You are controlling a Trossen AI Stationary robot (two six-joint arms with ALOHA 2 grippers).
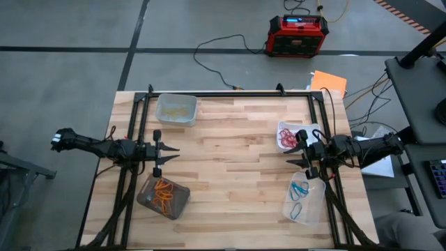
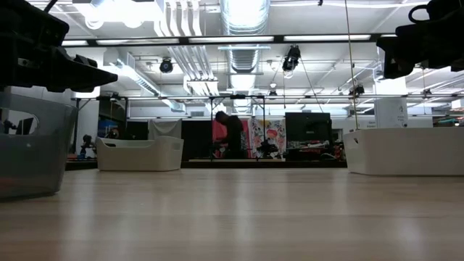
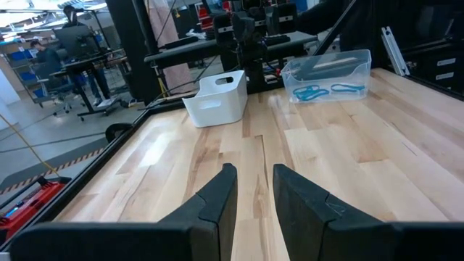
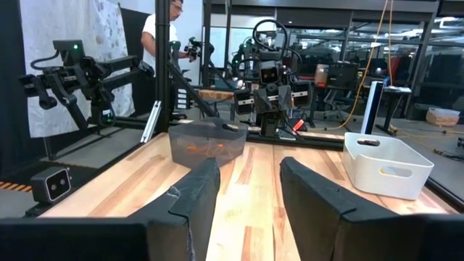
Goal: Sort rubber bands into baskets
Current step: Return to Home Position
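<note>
Orange rubber bands (image 1: 164,192) in smoky basket (image 1: 143,199) seen from above, hidden low; left tool (image 1: 173,154), right tool (image 1: 289,155) spread.

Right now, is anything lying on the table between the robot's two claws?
No. In the high view, only bare wooden table lies between the left gripper and the right gripper; both are open.

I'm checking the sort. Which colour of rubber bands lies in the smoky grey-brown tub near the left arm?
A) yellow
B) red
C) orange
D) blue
C: the high view shows orange rubber bands inside the smoky tub; the blue ones sit in a clear tub.
</note>
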